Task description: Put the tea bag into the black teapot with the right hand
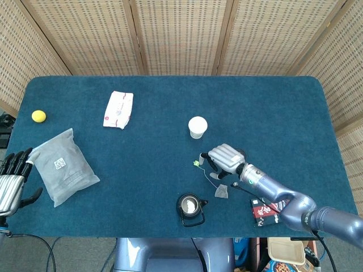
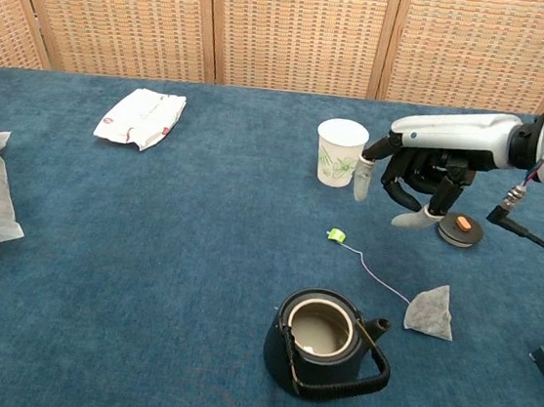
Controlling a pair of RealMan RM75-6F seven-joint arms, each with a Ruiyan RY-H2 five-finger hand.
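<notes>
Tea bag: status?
Right hand open, above the string, holding nothing. Left hand idle at table edge. Tea bag on cloth beside lidless black teapot. Nothing blocking.

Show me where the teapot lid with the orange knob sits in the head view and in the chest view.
Head view: not visible; the right hand covers that spot.
Chest view: teapot lid at right of centre, just beyond the right hand's fingertips.
Shared landmark: the paper cup, left of the hand in both.

Head cam looks steeply down from high, whole table point(image 1: 170, 102) in frame. Chest cam sits low, nearer, facing fwd across it. Both share the teapot point(image 1: 190, 208) point(image 2: 327, 343).
</notes>
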